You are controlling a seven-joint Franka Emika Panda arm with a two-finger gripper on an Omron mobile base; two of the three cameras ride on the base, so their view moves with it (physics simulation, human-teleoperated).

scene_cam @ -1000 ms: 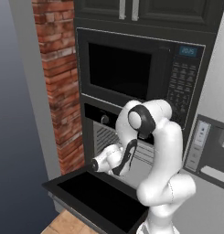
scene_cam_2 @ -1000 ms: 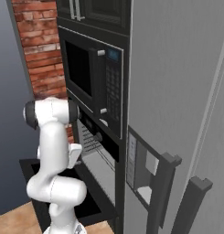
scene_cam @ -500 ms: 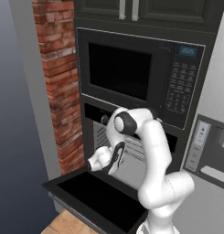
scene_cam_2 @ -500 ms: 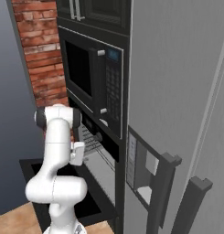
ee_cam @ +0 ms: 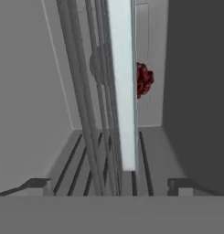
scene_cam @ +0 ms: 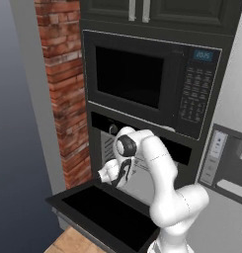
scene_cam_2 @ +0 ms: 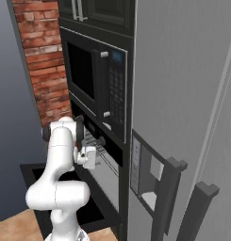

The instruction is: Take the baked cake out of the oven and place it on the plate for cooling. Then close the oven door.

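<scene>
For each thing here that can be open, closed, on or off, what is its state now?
oven door: open, dropped down flat.
oven: open, wire racks visible inside.
microwave: door closed, display lit.
upper cabinet: doors closed.
end effector: open, holding nothing, pointing into the oven.
cake: reddish, partly hidden behind a tray, inside the oven.

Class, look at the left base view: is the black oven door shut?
No: the wide black oven door lies dropped open and flat, below the white arm.
</scene>
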